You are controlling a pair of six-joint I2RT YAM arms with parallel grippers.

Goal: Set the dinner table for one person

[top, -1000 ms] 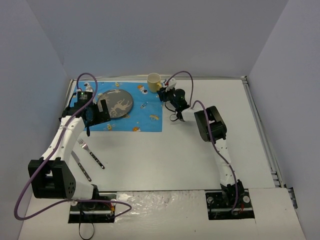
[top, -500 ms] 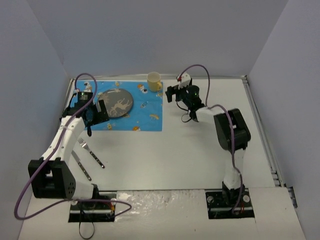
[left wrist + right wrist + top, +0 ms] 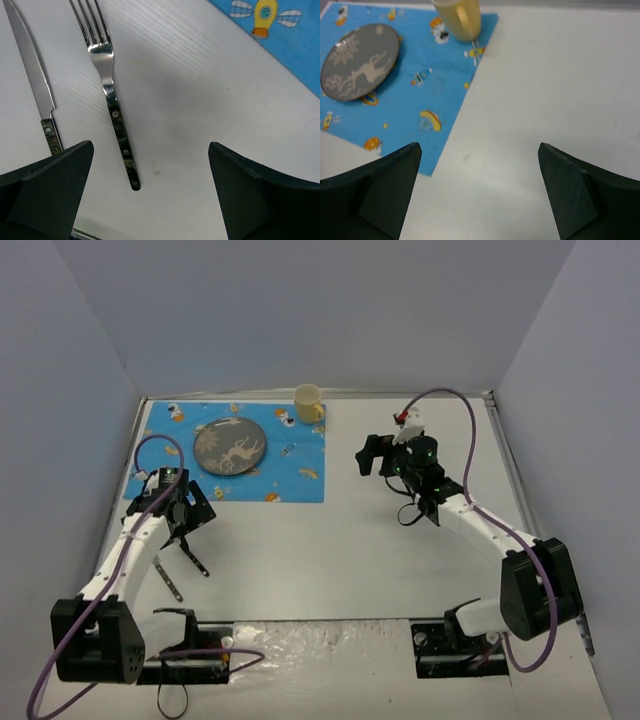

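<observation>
The left gripper [image 3: 150, 150] stands spread wide with nothing between its fingers, above the bare left part of the dinner table [image 3: 340, 550], just near of the mat's front left corner. In the left wrist view the table knife [image 3: 32, 75] lies at the left, blade pointing away from the camera, its handle running under the left finger. Just beside it on the right, apart from it and nearly parallel, lies the fork [image 3: 112, 107], tines away and the end of its riveted handle in the gap between the two fingers; neither finger touches it. Both pieces lie flat on the white tabletop, off the cloth.

Farther back the blue cartoon-print mat [image 3: 290, 465] is spread flat over the far left part of the table. On its left half sits a round grey plate [image 3: 230, 443] printed with a white reindeer and snowflakes. A pale yellow mug [image 3: 308, 403] stands upright at the mat's far right corner, its handle turned to the right.

The right gripper [image 3: 479, 147] is likewise splayed apart and empty. It hangs over bare tabletop to the right of the mat, well apart from the mug, and faces the mat.
</observation>
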